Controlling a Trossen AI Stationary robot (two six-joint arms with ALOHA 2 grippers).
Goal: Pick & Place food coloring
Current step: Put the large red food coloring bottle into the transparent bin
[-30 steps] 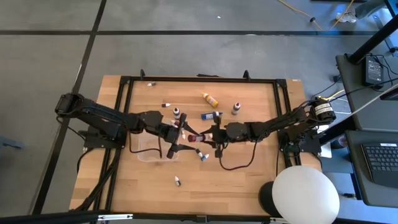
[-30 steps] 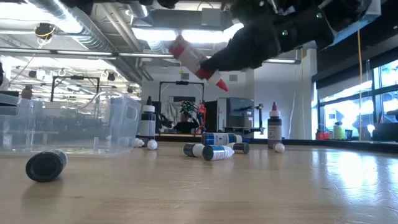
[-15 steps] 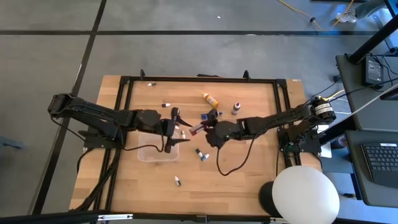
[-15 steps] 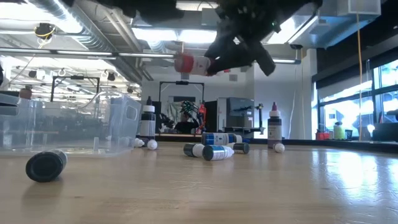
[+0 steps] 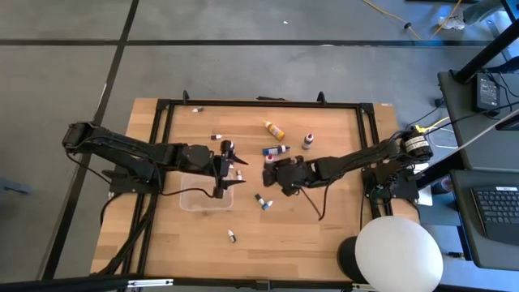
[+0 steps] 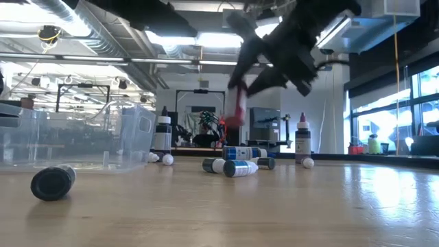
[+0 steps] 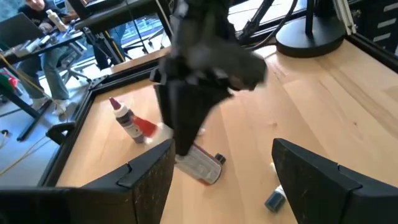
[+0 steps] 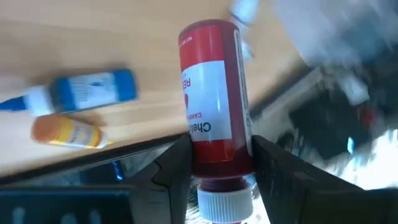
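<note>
While blurred, right gripper (image 8: 214, 165) clamps red bottle (image 8: 214, 118).

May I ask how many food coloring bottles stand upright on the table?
2: a dark-capped bottle left of the lying blue bottle, a red-tipped bottle to its right. Others may be hidden.

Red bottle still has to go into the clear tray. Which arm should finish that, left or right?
Right. Its tool is already shut on the red bottle, in the air near the clear tray. The left tool is open, over the tray's edge.
</note>
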